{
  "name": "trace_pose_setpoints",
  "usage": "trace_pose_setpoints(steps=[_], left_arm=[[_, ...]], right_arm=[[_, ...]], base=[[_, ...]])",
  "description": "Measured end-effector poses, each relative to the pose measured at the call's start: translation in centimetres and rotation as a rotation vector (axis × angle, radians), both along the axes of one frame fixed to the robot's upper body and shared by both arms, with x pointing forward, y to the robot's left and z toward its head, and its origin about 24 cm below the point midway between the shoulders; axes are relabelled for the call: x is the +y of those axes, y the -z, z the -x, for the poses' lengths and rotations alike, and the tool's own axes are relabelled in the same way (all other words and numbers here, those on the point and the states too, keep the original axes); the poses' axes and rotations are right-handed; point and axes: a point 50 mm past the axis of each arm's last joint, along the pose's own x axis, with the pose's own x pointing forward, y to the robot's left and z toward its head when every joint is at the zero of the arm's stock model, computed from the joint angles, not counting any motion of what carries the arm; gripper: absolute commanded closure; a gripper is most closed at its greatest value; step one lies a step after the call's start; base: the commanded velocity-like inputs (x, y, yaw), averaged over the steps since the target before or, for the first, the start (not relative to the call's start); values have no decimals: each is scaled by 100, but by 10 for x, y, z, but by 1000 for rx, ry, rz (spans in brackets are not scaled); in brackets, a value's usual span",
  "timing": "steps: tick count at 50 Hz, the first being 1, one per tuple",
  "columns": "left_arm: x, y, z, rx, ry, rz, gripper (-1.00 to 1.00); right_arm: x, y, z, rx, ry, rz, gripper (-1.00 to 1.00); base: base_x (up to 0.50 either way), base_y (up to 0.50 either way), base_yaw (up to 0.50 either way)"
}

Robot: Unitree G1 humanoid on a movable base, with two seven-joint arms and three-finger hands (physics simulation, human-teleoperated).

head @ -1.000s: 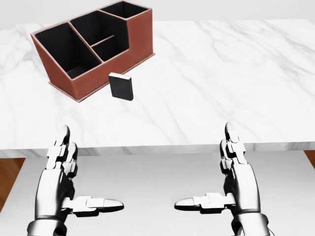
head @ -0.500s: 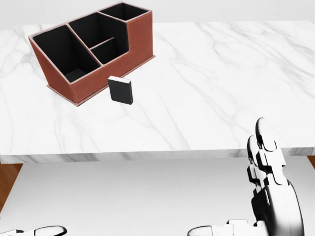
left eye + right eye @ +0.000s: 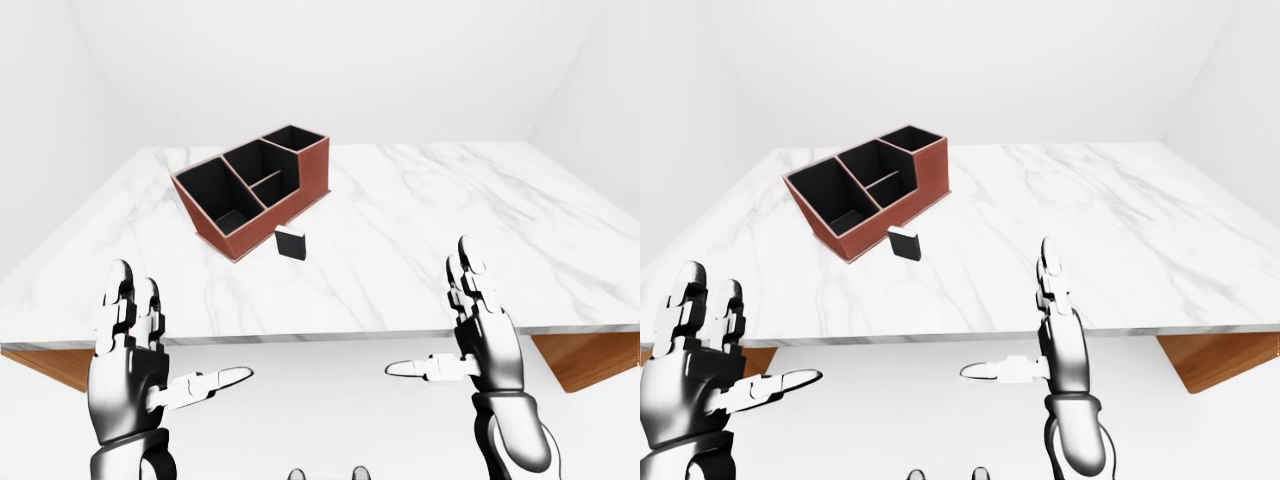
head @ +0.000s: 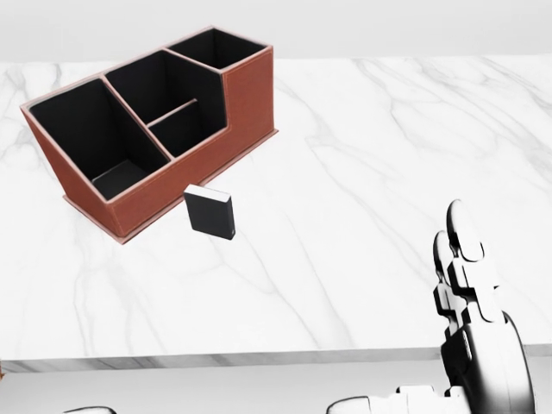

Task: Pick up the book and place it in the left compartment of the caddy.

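A small black book [image 4: 210, 212] stands upright on the white marble table [image 4: 388, 172], just below the caddy in the head view. The reddish-brown caddy [image 4: 250, 95] has black compartments; its large left compartment [image 4: 90, 138] is open at the top. Both metal hands hover short of the table's near edge, apart from the book. My left hand [image 3: 170, 335] is open, fingers up and thumb pointing right. The right hand [image 3: 435, 320] is open too, thumb pointing left. Neither hand holds anything.
The table's near edge [image 4: 259, 358] runs across the bottom of the head view. The table's brown wooden base [image 3: 590, 355] shows under the marble top at the right of the left-eye view. Plain white walls stand around.
The whole head view has shifted: caddy and book sit lower and larger, so the camera moved closer. The left hand has dropped out of the head view; the right hand shifted right.
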Motion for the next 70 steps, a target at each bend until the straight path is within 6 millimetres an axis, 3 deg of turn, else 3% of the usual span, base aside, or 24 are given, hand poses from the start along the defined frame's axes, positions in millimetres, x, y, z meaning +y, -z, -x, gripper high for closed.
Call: trace_pose_setpoints(steps=[24, 37, 70], left_arm=[[1, -1, 1, 9, -11, -12, -100], [1, 1, -1, 16, -16, -18, -100], [-2, 2, -2, 20, -10, -26, -100]], right_arm=[[3, -4, -2, -23, 5, 13, -100], [5, -4, -2, -21, -13, 8, -100], [7, -2, -2, -11, -39, -2, -100]], base=[[38, 44, 0], [50, 5, 0], [41, -39, 0]])
